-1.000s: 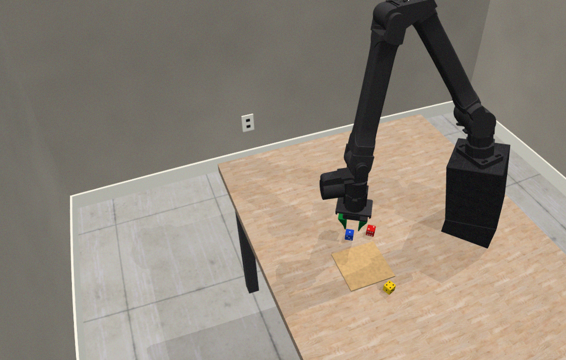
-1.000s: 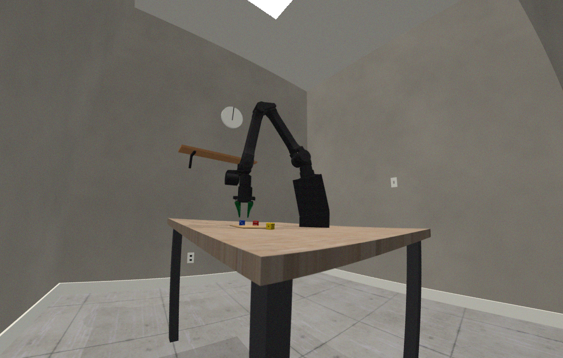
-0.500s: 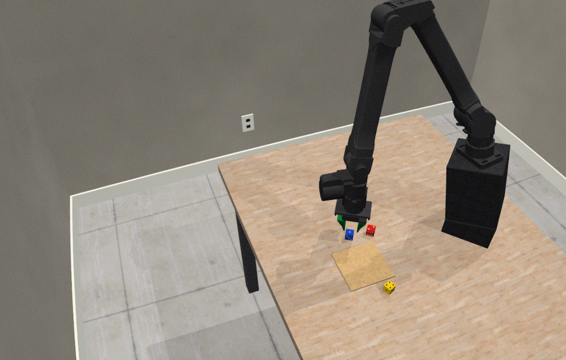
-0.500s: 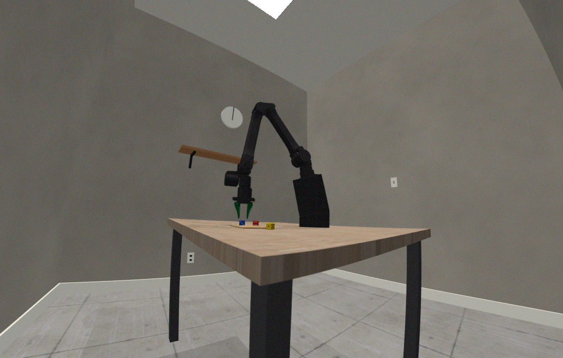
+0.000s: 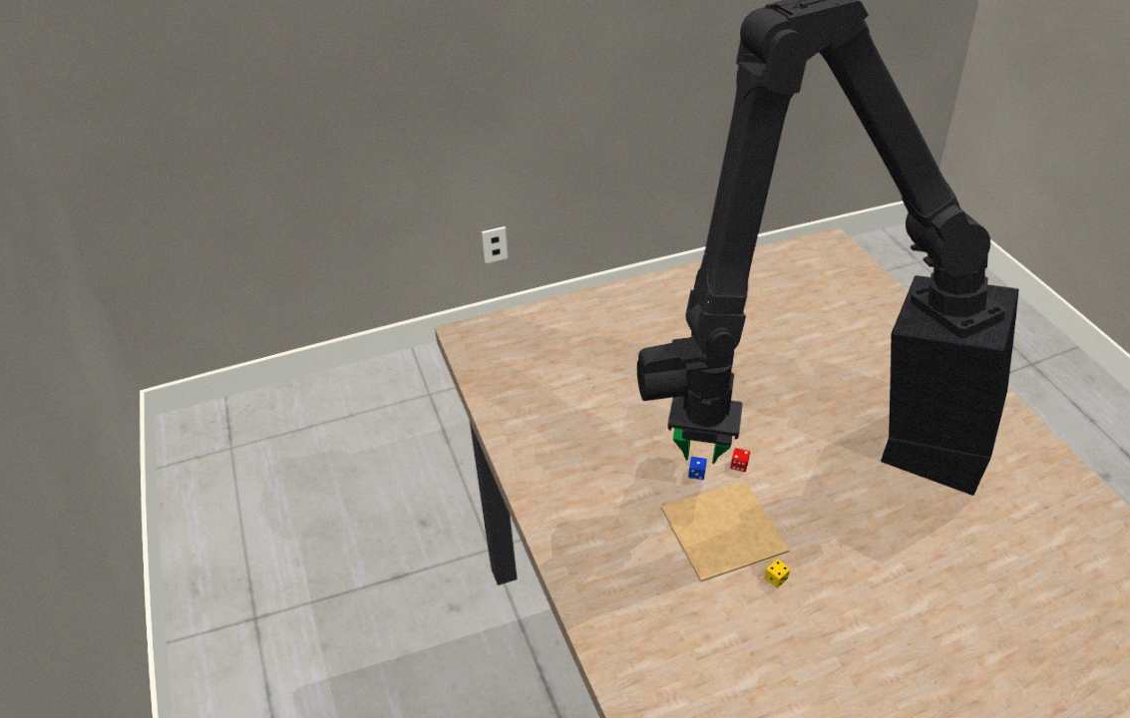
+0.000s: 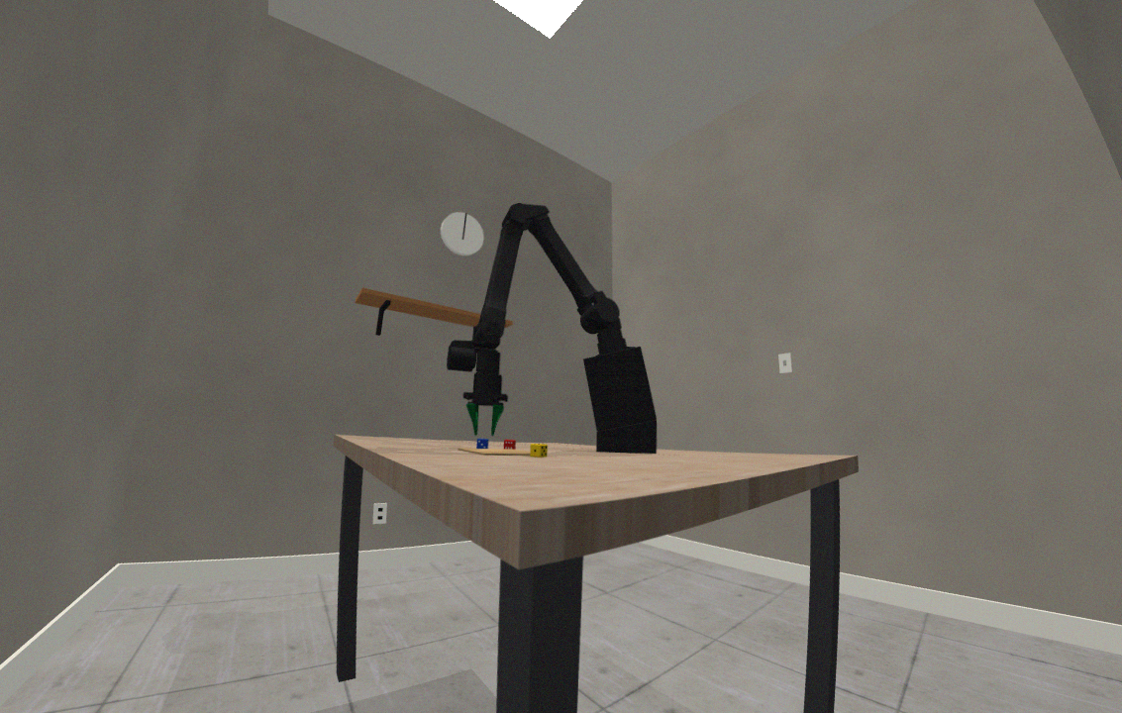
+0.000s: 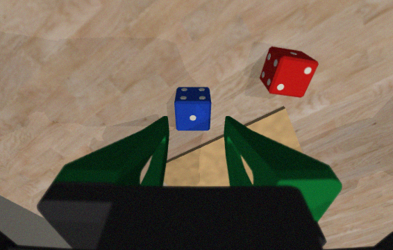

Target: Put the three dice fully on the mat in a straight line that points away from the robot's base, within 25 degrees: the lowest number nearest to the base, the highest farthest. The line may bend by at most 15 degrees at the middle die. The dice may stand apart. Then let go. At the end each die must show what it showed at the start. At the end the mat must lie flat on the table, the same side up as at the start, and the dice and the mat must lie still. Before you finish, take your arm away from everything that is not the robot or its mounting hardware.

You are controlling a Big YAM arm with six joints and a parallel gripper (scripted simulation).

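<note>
Top view: holds nothing between half-open fingers (image 5: 681, 441) (image 6: 472, 416) near blue die (image 5: 697, 468) (image 6: 482, 444) (image 7: 193, 114), with it, red die (image 5: 739, 460) (image 6: 509, 445) (image 7: 291, 76) and yellow die (image 5: 777, 572) (image 6: 538, 450) all left to set on mat (image 5: 725, 531) (image 6: 498, 451) (image 7: 196, 173).

Mat (image 5: 725, 531) (image 6: 493, 451) (image 7: 196, 173): partly hidden by the gripper (image 5: 701, 457) (image 6: 484, 433) (image 7: 196, 123) at lower centre of the wrist view; a thin sliver in the exterior view.
Gripper body: cut off by the wrist view's bottom edge.
Blue die (image 5: 697, 468) (image 6: 482, 444) (image 7: 193, 114) and red die (image 5: 739, 460) (image 6: 509, 444) (image 7: 291, 73): pips too small to read surely in the exterior view; undersides hidden.
Yellow die (image 5: 777, 572) (image 6: 538, 450): underside hidden.
Table (image 5: 952, 624) (image 6: 679, 474) (image 7: 78, 62): cut off at the top view's bottom and right edges.
Near table leg (image 6: 538, 638): cut off at the exterior view's bottom edge.
Wall shelf (image 6: 423, 308): partly behind the arm (image 5: 747, 179) (image 6: 504, 265), left of centre.
Ceiling light (image 6: 543, 13): cut off at top centre.
</note>
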